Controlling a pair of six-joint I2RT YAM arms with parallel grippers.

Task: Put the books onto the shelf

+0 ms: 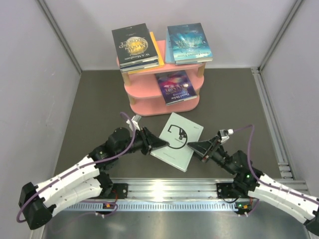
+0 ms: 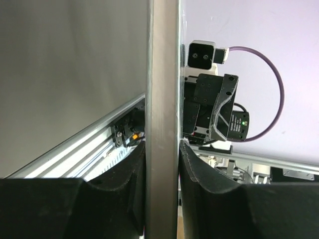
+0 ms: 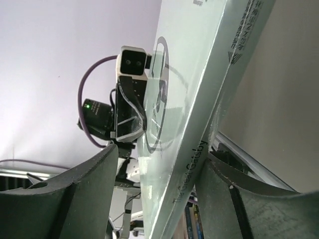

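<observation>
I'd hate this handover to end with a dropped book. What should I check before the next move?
1. Grip of left pincer on the pale book: ok, clamped.
2. The right pincer open: ok.
3. Room on top of the shelf: not ok, the black-topped stack and teal-topped stack cover it.
4. Room on the middle board beside the purple book: cannot tell.
5. Bare table between the pale book and the shelf: ok.
</observation>
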